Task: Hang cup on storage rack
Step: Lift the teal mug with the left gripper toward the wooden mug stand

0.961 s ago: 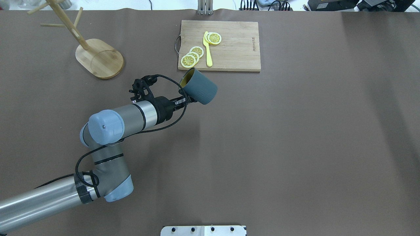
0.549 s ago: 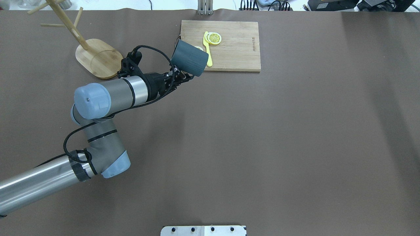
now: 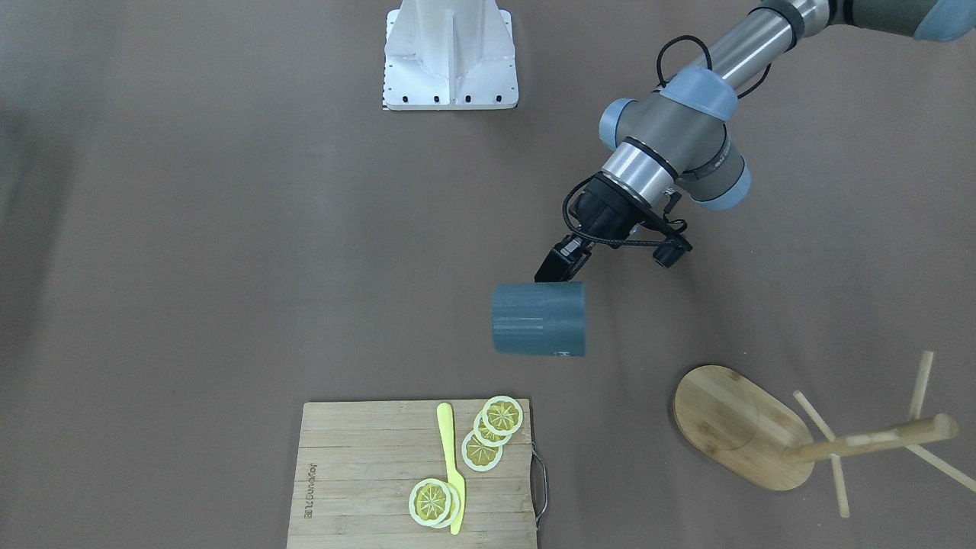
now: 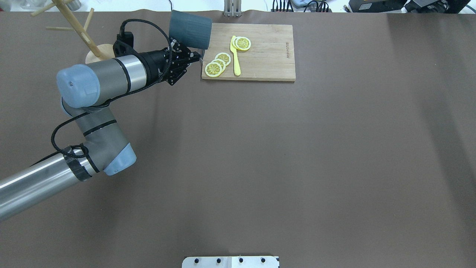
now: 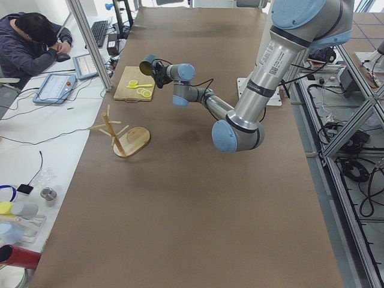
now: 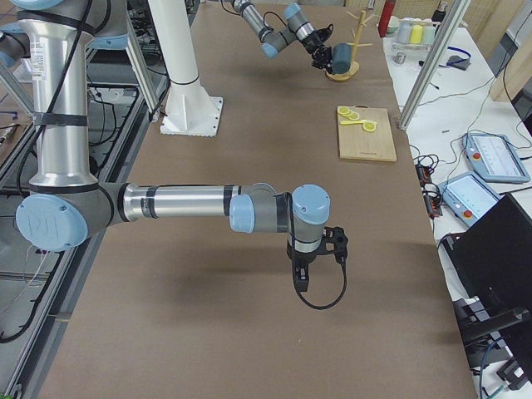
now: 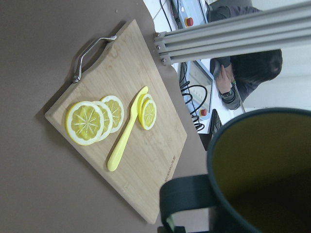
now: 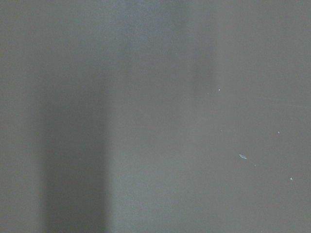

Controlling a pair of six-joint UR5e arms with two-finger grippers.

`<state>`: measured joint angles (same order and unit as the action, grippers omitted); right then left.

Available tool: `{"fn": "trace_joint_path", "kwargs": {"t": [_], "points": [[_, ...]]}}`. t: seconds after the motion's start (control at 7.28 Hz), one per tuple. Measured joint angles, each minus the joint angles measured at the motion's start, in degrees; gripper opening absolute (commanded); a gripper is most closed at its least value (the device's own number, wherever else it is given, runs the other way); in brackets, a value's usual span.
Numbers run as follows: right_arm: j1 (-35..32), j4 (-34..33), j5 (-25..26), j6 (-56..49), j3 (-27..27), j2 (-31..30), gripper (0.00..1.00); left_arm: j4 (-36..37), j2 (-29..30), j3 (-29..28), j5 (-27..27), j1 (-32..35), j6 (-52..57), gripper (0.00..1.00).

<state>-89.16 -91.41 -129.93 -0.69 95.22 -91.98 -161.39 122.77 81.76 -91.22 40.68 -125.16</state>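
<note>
Brown table [image 4: 297,167]. Dark teal cup [image 3: 538,318], faintly ribbed, yellow inside, held sideways above table between cutting board [image 3: 366,473] and rack [image 3: 732,423], handle pinched by left gripper [image 3: 555,268]. Right gripper [image 6: 299,281]: cannot tell whether spread.

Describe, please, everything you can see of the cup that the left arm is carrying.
The cup is a dark teal-blue mug with a faintly ribbed side, small white lettering near the rim and a yellow interior. It lies on its side in the air, mouth towards the storage rack, clear of the table. The left gripper is shut on its loop handle; nothing else touches it.
</note>
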Motion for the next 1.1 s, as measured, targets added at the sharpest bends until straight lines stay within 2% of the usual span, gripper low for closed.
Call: {"fn": "trace_joint_path", "kwargs": {"t": [0.27,0.69,1.1], "points": [[0.0,0.0,0.0,0.0,0.0,-0.5,1.0,-2.2,-0.4,-0.9,0.0,2.5,-7.4,0.0],[0.0,0.0,0.0,0.0,0.1,-0.6,1.0,-14.2,-1.2,-8.0,-0.2,6.9,-21.1,0.0],[0.0,0.0,-0.1,0.0,0.5,-0.6,1.0,-22.8,-1.5,-13.8,-3.4,10.7,-28.3,0.0]]}}
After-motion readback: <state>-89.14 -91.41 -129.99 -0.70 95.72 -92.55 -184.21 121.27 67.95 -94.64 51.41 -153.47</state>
